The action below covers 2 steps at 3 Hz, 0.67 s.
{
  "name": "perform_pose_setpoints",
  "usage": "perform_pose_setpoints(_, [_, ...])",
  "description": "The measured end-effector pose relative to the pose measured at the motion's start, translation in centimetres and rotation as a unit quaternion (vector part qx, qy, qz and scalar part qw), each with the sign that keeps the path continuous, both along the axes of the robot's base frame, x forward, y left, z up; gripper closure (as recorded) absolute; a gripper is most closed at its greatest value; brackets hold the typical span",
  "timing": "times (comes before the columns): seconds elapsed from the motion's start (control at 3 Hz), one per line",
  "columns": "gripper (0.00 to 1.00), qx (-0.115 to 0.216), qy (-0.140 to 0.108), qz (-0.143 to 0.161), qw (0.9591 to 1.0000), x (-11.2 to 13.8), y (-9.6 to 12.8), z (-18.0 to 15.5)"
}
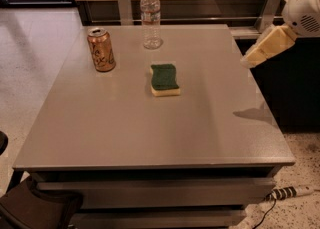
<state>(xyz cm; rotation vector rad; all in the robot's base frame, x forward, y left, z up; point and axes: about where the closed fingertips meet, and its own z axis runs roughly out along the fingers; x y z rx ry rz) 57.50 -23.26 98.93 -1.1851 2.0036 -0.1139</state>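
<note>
Over the table's right edge, the gripper [252, 59] hangs with the sponge [164, 79] at its 9 o'clock

Cream-coloured, the gripper slants down toward 8 o'clock above the table [150, 138], touching nothing; whether it is spread or pressed together cannot be told. The green-topped sponge lies flat mid-table, well apart, long axis running 12 to 6. A water bottle [150, 18] stands at the sponge's 12, a copper can [101, 49] at its 10, both off the line between gripper and sponge
</note>
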Motion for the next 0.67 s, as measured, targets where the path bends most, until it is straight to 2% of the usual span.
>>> perform_pose_setpoints(0.33, [0.00, 0.135, -0.080, 0.040, 0.9867, 5.9, 4.0, 1.2])
perform_pose_setpoints(0.67, [0.00, 0.227, -0.107, 0.075, 0.9651, 8.7, 6.9, 2.0])
